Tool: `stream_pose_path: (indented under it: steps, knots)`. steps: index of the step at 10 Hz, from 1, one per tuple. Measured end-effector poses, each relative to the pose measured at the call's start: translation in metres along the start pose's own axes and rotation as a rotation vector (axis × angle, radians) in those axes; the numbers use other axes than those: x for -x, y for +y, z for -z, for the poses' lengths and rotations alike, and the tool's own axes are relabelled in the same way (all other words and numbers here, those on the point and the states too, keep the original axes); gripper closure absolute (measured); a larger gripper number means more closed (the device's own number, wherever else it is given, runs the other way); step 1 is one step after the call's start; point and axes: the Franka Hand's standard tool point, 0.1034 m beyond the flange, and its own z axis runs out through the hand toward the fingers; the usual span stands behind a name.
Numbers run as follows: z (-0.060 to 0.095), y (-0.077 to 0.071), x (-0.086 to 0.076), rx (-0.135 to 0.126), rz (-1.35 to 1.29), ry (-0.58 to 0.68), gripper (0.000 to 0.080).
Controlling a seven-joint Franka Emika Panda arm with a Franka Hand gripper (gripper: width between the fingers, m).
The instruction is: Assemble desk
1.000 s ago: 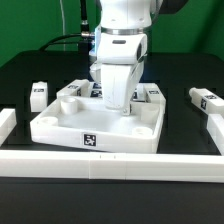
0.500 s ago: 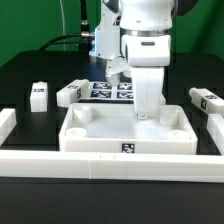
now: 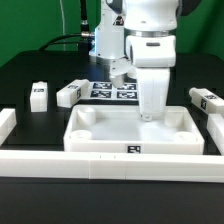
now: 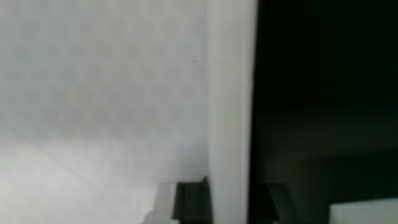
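Observation:
The white tray-like tabletop (image 3: 100, 133) lies in the middle of the black table, its front wall close behind the long white rail (image 3: 110, 166). My gripper (image 3: 151, 115) comes down onto the tabletop's back rim and is shut on it. In the wrist view the rim wall (image 4: 231, 100) runs between my two dark fingers (image 4: 189, 205), with the gripper (image 4: 228, 205) closed on it. Loose legs rest at the exterior view's left (image 3: 38, 95), beside it (image 3: 68, 94), and at the right (image 3: 203, 98).
The marker board (image 3: 112, 90) lies flat behind the tabletop. The rail's side pieces stand at the exterior view's left (image 3: 6, 122) and right (image 3: 216, 130). A green curtain and cables hang behind the arm.
The tabletop, held in my gripper, has slid toward the exterior view's right and turned square, ending close behind the front rail. The jaws stayed shut.

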Motion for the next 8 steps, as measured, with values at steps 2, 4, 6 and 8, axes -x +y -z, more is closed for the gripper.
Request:
stream_pose_path:
  steps: [2, 4, 6, 8]
  knots:
    - [0.0, 0.009, -0.015, 0.005, 0.024, 0.004, 0.0742]
    - [0.0, 0.014, -0.022, -0.002, 0.01, 0.004, 0.0742]
    - [0.0, 0.016, -0.021, 0.0, 0.009, 0.004, 0.0742]
    - [0.0, 0.021, -0.021, -0.006, 0.006, 0.001, 0.0742]
